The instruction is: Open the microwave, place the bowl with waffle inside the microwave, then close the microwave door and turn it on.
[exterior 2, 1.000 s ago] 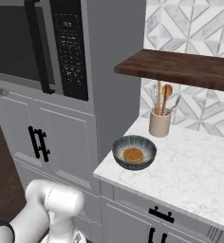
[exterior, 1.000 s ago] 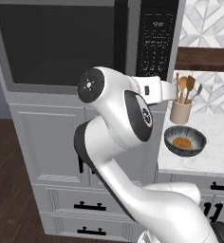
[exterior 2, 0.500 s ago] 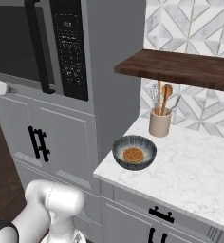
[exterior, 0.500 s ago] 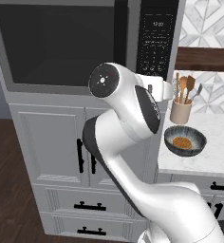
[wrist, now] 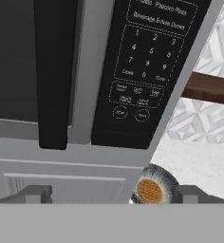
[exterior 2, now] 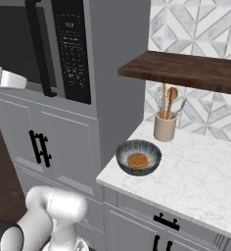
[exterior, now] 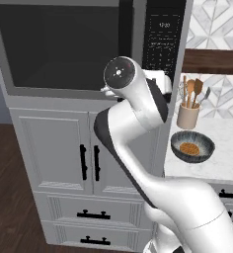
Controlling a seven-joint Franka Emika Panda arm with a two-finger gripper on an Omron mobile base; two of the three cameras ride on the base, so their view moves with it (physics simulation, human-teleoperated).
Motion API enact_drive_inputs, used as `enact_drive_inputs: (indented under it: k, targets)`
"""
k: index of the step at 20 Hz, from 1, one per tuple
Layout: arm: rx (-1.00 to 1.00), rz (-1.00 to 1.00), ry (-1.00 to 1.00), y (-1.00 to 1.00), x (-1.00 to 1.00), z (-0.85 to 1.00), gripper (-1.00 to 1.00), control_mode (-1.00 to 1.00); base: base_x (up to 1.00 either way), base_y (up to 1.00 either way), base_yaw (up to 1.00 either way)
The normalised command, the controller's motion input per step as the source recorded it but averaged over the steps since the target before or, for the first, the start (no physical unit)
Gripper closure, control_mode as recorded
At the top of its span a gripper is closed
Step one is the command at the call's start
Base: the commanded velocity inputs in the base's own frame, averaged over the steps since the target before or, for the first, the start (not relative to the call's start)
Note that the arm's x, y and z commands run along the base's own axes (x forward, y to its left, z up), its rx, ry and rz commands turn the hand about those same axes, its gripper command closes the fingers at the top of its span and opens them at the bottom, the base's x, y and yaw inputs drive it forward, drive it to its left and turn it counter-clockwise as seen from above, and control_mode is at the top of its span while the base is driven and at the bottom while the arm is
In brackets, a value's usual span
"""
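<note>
White marble surface (exterior 2: 200, 176) over grey cabinets, dark wood floor to the left. On it, bowl (exterior 2: 138, 157) holding waffle (exterior 2: 136, 159), utensil cup (exterior 2: 165, 126) behind under a wooden shelf (exterior 2: 186, 71). Farther up, microwave (exterior: 89, 47) with microwave door (exterior: 64, 49) shut. Hand (wrist: 111, 193) spread wide, empty, risen closer below the handle bar (wrist: 54, 71) than a second ago.

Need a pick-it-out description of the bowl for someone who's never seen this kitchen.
Find the white marble counter to the right of the built-in microwave, under the dark wooden shelf. Near the counter's left front corner sits the bowl: round, dark blue-grey, streaked. Unlike the tall tan utensil cup behind it, it is low and wide and holds an orange-brown waffle.
</note>
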Motion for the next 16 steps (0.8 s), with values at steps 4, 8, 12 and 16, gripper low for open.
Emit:
enact_drive_inputs:
  k: [4,8,12,16]
  targets:
    - [0.00,0.13,0.00,0.00,0.60,-0.27,-1.00,-1.00,0.00,0.00,0.00]
    - [0.00,0.09,0.00,0.05,0.56,-0.24,-1.00,-1.00,0.00,0.00,0.00]
    - [0.00,0.04,0.00,0.14,0.66,-0.17,-1.00,-1.00,0.00,0.00,0.00]
    - [0.00,0.01,0.00,0.27,0.65,-0.10,-1.00,-1.00,0.00,0.00,0.00]
